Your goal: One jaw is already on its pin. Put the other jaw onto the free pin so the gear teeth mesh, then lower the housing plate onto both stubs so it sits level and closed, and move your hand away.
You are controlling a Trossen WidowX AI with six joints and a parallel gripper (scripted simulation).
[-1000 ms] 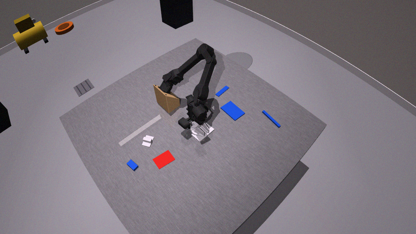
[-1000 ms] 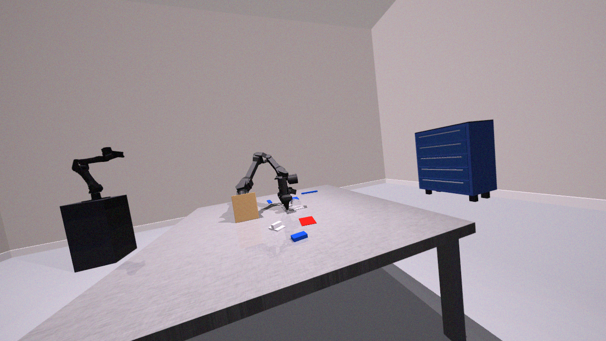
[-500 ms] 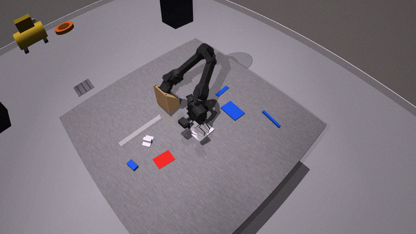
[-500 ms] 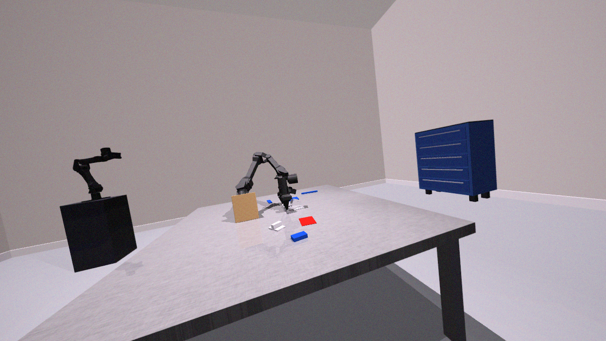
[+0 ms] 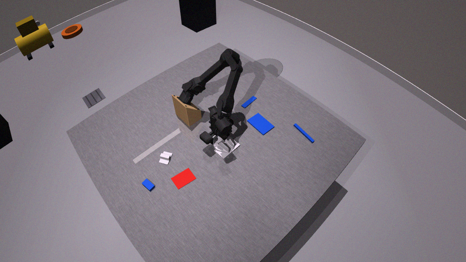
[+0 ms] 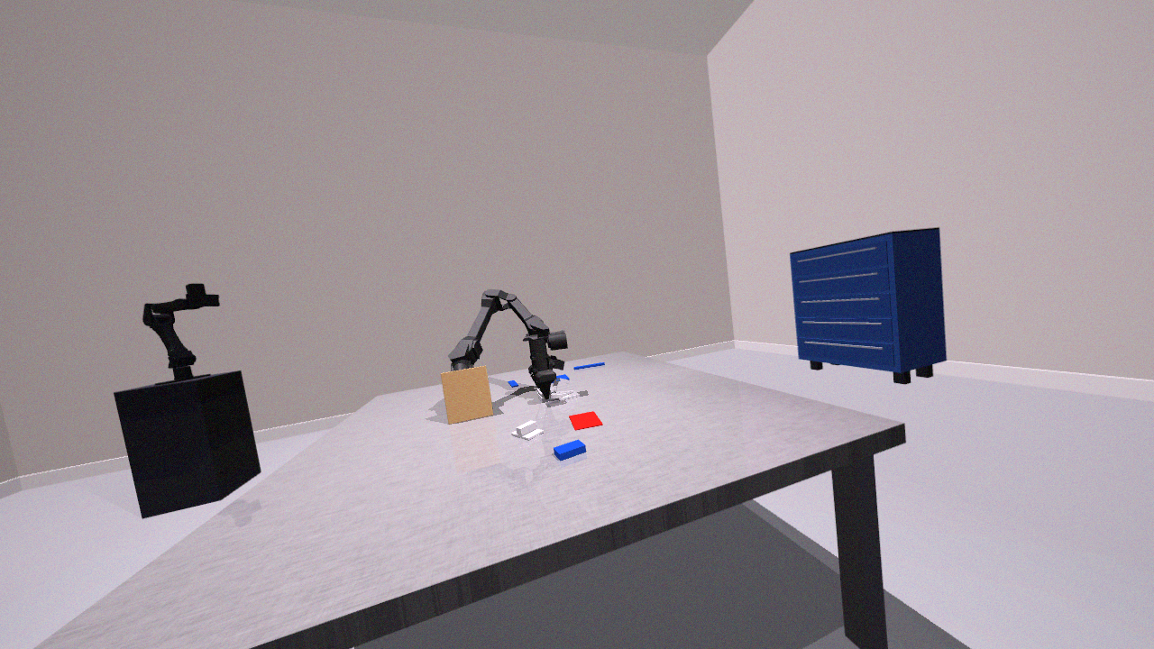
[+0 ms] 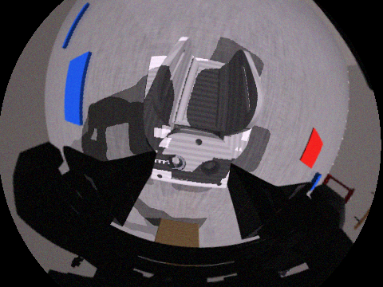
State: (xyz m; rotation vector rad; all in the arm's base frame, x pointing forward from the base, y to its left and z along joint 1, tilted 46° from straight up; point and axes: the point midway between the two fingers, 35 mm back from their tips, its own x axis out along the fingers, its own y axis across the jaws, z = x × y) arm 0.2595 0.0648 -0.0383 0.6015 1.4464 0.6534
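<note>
My gripper (image 7: 191,159) (image 6: 545,394) is shut on the white housing plate (image 7: 195,148), with a black finger at each side. In the top view the arm hides much of it. Two round stub ends or holes show near the plate's front edge; I cannot tell whether it is fully seated or level. The left jaw (image 7: 177,61) and right jaw (image 7: 240,96) rise beyond the plate, spread apart, above the white base (image 7: 157,61) (image 5: 224,155). Their pins and most of the gear teeth are hidden; a few teeth show at the plate's left edge.
A tan block (image 5: 187,114) (image 6: 468,395) stands behind the gripper. A blue plate (image 5: 260,123) (image 7: 76,89) and blue bars (image 5: 248,102) (image 5: 303,133) lie to one side. A red sheet (image 5: 183,178) (image 7: 311,149), blue block (image 5: 148,184) and white stepped piece (image 5: 165,157) lie on the other.
</note>
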